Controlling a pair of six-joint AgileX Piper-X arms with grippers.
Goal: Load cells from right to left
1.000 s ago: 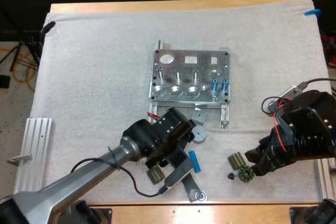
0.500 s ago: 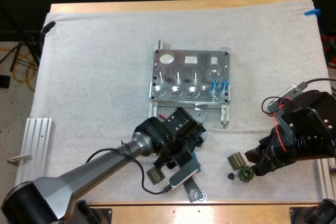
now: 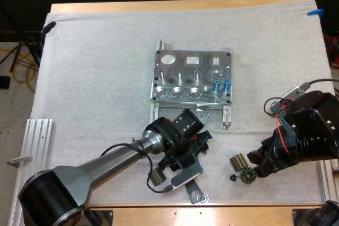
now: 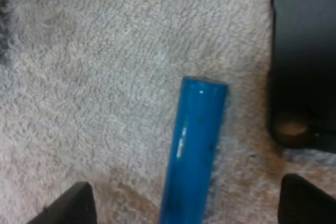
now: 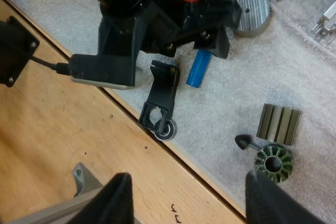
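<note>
Both spread apart — left end effector (image 4: 189,203) straddles the blue cylinder (image 4: 195,145), right end effector (image 5: 189,192) above the table (image 5: 52,129) edge.

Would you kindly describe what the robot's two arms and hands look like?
The left arm is a smooth silver-grey tube ending in a black, boxy wrist; the right arm shows as a bulky black housing. The left hand and the right hand each have two matte black fingers.
</note>
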